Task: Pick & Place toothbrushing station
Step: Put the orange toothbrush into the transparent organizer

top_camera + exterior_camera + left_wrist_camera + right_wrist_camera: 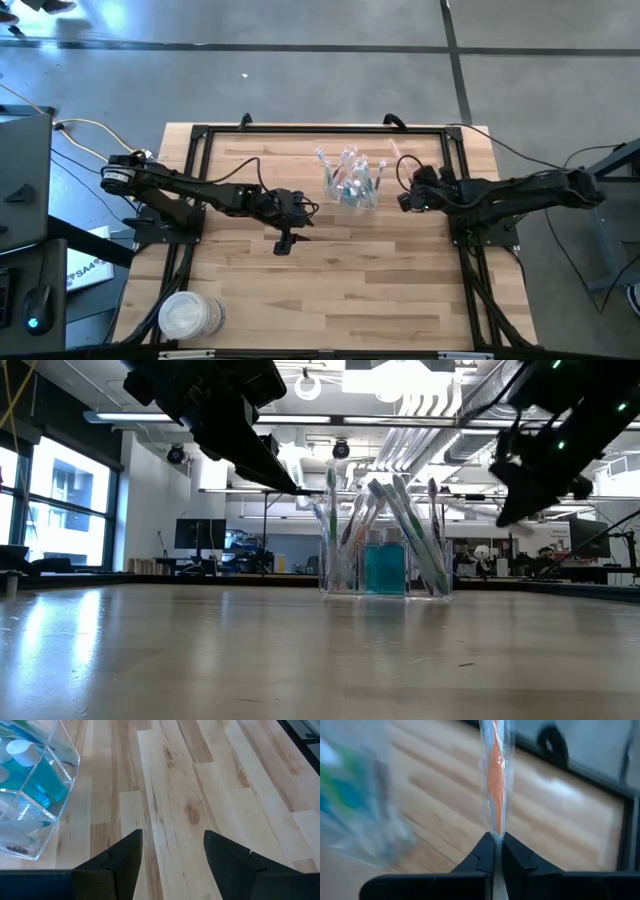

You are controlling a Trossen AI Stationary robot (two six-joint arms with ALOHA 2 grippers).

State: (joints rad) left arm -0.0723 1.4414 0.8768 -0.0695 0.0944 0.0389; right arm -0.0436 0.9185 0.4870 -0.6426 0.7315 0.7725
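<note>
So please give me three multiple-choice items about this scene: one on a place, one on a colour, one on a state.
1. Where on the wooden table is the stack of white round discs?
A. near the front left corner
B. beside the clear plastic holder
C. under the right arm

2. What colour is the liquid in the clear plastic holder?
A. red
B. turquoise blue
C. yellow

3. How do the right gripper's fingers stand?
A. wide open, empty
B. shut on a wrapped orange toothbrush
C. shut on a disc

Answers: 1 A, the high view shows the discs there; 2 B, seen in the low and left wrist views; 3 B, the right wrist view shows the fingers pinching the wrapper.
</note>
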